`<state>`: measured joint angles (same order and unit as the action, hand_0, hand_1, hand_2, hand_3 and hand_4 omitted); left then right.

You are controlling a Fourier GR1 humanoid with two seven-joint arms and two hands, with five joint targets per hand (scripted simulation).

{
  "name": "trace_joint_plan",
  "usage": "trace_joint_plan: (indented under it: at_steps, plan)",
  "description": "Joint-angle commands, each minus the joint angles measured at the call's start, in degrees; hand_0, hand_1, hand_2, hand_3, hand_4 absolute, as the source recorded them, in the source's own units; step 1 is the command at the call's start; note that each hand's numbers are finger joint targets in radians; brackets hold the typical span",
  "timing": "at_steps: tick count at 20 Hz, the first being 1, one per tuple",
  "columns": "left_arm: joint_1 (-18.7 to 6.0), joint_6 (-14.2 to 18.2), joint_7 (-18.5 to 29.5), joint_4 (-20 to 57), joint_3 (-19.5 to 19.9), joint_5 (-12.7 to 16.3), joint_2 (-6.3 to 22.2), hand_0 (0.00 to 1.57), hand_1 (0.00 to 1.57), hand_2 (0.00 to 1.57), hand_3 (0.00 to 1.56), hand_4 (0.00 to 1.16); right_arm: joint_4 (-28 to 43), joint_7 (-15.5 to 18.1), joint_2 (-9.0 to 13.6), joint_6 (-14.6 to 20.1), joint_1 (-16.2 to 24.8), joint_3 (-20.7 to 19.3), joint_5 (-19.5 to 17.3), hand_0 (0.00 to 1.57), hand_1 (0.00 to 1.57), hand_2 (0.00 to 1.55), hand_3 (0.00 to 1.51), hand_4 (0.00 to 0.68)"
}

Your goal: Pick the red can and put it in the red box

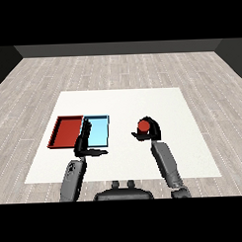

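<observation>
Though the white table (193,140) takes up a good part of what I can see from here, the business of the moment sits in two small places on it, well apart; on the left side the red tray (67,132) and the light blue tray (97,131) lie touching, side by side, the red one the farther left; over on the right side of the middle is the red can (144,125), and that is where the right hand (152,133) is.

The right forearm comes up from the lower right corner; its hand is curled round the can, fingers and thumb wrapped about the body so that only the round red top shows above the black; the can stands upright, its long axis vertical, and whether it rests on the table or is a little off it I cannot tell.

The left hand (84,145) hangs over the near edge of the two trays, about where they meet; its fingers look straight and relaxed, grasping nothing.

So the grasp looks made, and what is left, as I judge it, is the carry; the red tray lies to the left of the can, past the blue one; the can must cross the blue tray and the idle left hand to reach it.
</observation>
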<state>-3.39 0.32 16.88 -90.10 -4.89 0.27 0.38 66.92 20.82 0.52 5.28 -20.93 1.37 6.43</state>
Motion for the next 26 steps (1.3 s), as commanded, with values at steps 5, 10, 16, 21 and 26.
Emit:
trace_joint_plan:
  at_steps: [5,10,16,21,26]
  plan:
    - [-4.79,6.36,-3.55,2.79,-10.41,2.66,-0.37,0.00,0.00,0.00,0.00,0.00,2.61,-3.97,-0.51,10.41,-3.36,9.01,2.56,1.42,1.42,1.44,1.42,0.650]
    - [-9.30,7.25,-1.75,9.47,-11.00,4.44,-0.38,0.00,0.00,0.00,0.00,0.00,7.75,-0.87,-0.51,11.45,1.49,12.90,4.56,1.44,1.44,1.45,1.43,0.658]
    - [-12.25,14.24,-1.61,10.66,-18.38,7.91,-0.38,0.00,0.00,0.00,0.00,0.00,9.06,-2.56,-0.52,13.87,-0.48,16.80,4.00,1.41,1.41,1.41,1.39,0.639]
    - [-12.48,14.14,-5.37,7.27,-19.67,7.24,-0.38,0.00,0.00,0.00,0.00,0.00,10.30,-2.77,-0.52,11.89,-0.25,17.37,3.73,1.38,1.38,1.41,1.40,0.619]
    - [-13.81,17.04,-1.83,13.08,-21.56,7.64,-0.38,0.00,0.00,0.00,0.00,0.00,8.52,0.82,-0.52,19.33,-1.39,25.49,8.83,1.41,1.41,1.43,1.41,0.618]
